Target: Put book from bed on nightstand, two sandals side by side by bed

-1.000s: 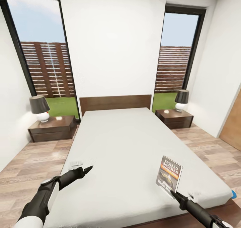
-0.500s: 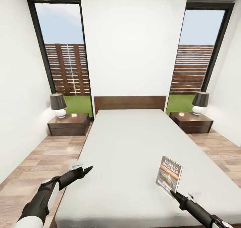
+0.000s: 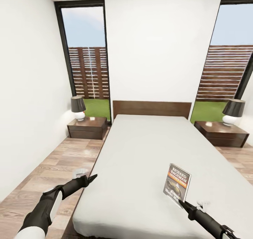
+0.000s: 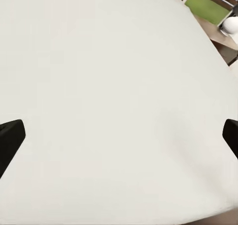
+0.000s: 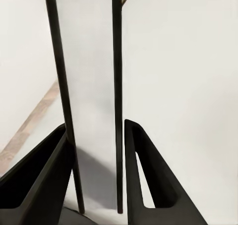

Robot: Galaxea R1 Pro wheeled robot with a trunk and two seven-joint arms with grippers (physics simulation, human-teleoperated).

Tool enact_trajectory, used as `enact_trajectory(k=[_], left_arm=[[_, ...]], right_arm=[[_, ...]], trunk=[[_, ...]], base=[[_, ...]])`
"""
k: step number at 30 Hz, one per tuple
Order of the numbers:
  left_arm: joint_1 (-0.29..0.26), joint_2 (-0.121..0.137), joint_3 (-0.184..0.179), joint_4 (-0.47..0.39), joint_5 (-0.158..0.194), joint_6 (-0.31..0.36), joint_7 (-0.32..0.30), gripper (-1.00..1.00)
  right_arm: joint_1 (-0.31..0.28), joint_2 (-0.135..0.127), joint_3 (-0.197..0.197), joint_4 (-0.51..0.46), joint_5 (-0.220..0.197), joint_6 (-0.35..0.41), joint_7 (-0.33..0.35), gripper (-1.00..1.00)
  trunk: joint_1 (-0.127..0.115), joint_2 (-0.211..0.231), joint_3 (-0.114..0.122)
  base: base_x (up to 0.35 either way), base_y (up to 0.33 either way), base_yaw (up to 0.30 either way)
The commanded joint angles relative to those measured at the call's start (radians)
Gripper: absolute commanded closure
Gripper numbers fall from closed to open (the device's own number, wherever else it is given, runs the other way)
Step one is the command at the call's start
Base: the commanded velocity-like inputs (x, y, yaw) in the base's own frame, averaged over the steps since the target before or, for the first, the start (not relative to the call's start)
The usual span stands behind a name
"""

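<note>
The right end effector is clamped on the lower edge of the book, holding it upright above the near right part of the bed. In the right wrist view its two fingers press on either side of the book's thin edge. The left end effector hovers over the bed's near left edge, carrying nothing, its fingers spread wide at the two sides of the left wrist view.

Compared with the pictures from a moment ago, the whole scene slides to the right while both arms and the book keep their place in the head view, so it is the camera and robot turning left, not the things moving. The door seen earlier on the right has dropped out of frame, and the left nightstand now stands closer to the middle. That suggests the book is headed for the left nightstand, with the carry well under way but the placing not yet done.

The right nightstand is just inside the picture's edge, and its lamp covers part of its top. The left lamp takes up part of the left nightstand's top, so the free room there is hard to judge. The sandals are not in sight from here.
</note>
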Motion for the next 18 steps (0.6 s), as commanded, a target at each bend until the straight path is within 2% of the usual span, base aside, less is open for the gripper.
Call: enact_trajectory(k=[1, 18], left_arm=[[-0.001, -0.001, 0.003, 0.000, 0.000, 0.008, -0.006, -1.00], [-0.001, -0.002, 0.003, -0.001, 0.000, 0.009, -0.006, -1.00]], right_arm=[[-0.001, -0.001, 0.005, 0.000, -0.009, -0.006, 0.002, 1.00], [-0.001, -0.001, 0.005, 0.000, -0.010, -0.006, 0.002, 1.00]], trunk=[[0.000, -0.001, -0.001], [0.000, -0.001, -0.001]], base=[[0.000, 0.000, 0.272], [0.000, 0.000, 0.272]])
